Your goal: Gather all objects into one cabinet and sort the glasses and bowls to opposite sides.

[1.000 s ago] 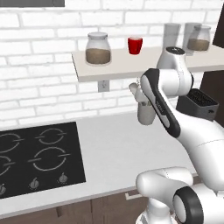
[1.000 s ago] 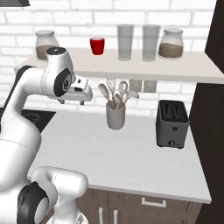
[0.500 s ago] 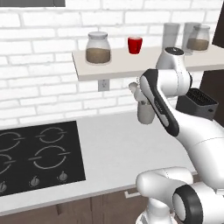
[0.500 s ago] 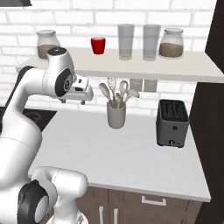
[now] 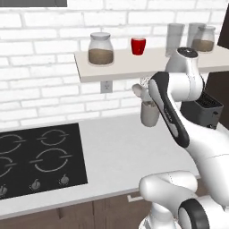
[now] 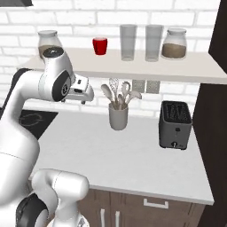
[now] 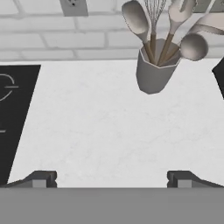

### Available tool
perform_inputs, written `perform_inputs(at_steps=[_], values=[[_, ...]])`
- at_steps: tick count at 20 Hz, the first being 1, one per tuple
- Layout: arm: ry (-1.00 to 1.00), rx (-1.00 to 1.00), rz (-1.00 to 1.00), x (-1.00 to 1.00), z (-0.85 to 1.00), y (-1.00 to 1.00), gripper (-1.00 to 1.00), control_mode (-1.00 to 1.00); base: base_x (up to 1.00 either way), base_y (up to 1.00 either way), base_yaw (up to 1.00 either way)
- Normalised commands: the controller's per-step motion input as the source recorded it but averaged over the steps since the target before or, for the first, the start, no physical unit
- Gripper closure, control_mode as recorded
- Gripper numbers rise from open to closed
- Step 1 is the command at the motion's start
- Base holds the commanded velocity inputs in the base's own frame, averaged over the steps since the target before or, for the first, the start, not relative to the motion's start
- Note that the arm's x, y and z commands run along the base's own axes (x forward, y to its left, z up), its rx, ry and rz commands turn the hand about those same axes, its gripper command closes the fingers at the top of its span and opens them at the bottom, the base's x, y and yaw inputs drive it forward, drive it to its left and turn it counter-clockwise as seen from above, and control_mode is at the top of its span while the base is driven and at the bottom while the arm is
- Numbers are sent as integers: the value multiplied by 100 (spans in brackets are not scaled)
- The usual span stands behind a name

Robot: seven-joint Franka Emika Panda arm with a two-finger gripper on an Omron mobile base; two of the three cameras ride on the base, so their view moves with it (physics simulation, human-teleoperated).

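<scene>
Red cup [image 6: 100, 45], just one, sits unmoved on the shelf [image 6: 133, 66]; the hand [image 7: 112, 179] stays wide open, empty.

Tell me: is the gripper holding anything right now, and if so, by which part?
Nothing is held. The gripper is open, its fingertips wide apart over bare counter, short of the utensil holder. The red cup sits untouched on the shelf.
</scene>
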Motion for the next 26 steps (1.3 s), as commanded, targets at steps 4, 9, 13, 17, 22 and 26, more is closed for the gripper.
perform_inputs(at_steps=[4, 9, 13, 17, 22, 26], values=[[-16, 0, 0, -32, 36, 0, -100, -100, 0, 0, 0], [-9, 0, -3, -7, 43, 0, -100, -100, 0, 0, 0], [-1, 0, -6, 0, 34, 0, -100, -100, 0, 0, 0], [0, 0, -4, 0, 42, 0, -100, -100, 0, 0, 0], [-1, 5, -2, 3, 49, -9, -100, -100, 0, 0, 0], [-3, 4, 0, 18, 38, -10, -100, -100, 0, 0, 0]])
